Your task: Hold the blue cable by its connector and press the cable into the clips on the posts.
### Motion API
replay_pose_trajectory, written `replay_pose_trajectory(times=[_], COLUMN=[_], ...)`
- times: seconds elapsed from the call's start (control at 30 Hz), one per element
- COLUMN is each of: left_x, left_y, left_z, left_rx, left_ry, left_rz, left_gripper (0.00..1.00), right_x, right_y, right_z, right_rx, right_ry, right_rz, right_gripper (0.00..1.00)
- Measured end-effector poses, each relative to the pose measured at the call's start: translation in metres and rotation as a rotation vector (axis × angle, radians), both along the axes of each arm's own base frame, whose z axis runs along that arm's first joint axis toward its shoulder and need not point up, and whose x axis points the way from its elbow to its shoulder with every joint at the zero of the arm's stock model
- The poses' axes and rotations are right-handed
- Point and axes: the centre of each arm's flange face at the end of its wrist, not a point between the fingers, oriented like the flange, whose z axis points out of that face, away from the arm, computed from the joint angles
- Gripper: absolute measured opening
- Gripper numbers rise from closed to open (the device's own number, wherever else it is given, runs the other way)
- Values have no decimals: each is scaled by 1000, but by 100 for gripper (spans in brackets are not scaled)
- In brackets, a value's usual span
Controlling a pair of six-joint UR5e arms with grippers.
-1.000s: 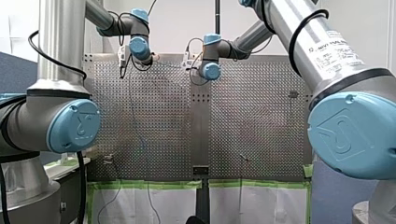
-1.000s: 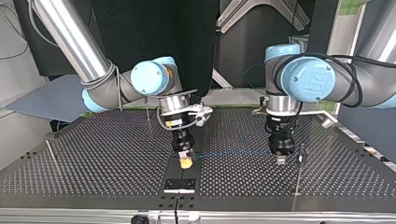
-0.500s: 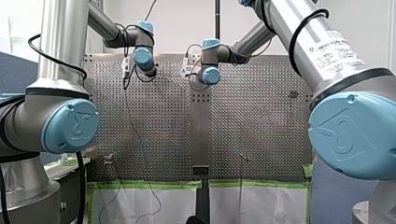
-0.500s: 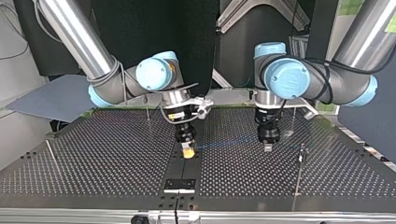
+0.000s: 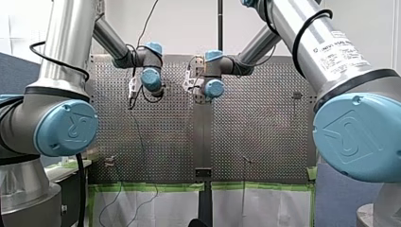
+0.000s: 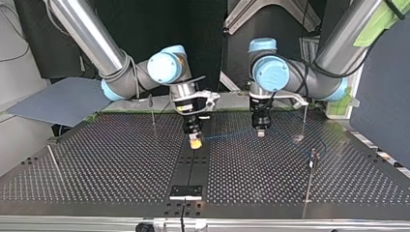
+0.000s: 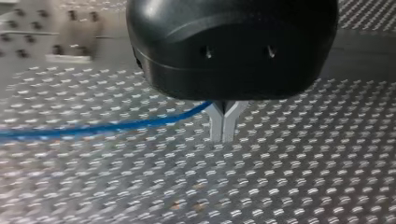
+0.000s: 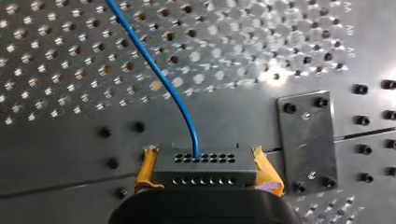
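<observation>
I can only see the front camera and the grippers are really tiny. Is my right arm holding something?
Observer: Yes. In the right wrist view, the right gripper is clamped on a black connector, with one of its yellow pads on each side.
Operator: Where does the blue wire come out?
Observer: The blue cable comes out of a hole near the middle of the connector's top row.
Operator: What about my left arm?
Observer: In the left wrist view, the left gripper has its metal fingers shut on the cable, just above the perforated table.
</observation>
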Motion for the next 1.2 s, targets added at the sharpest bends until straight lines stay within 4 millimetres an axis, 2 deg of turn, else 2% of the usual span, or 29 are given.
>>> replay_pose_trajectory(times=[0.2,0.3,0.47,0.7,0.9,1.2], left_x=[-7,-14,-29,-42,-48,-53], left_y=[-8,-12,-25,-47,-64,-82], left_z=[-44,-69,-106,-138,-163,-200], left_rx=[14,24,38,48,53,54], left_ry=[47,73,112,120,117,116], left_rz=[-7,-15,-28,-30,-44,-73], left_gripper=[0,0,0,0,0,0], right_x=[-9,-11,-15,-27,-43,-79], right_y=[0,3,7,19,26,39], right_z=[-23,-44,-87,-157,-208,-288], right_rx=[-1,3,24,86,129,205], right_ry=[11,33,73,151,210,304], right_rz=[-49,-69,-96,-147,-181,-211], right_gripper=[0,0,0,0,0,0])
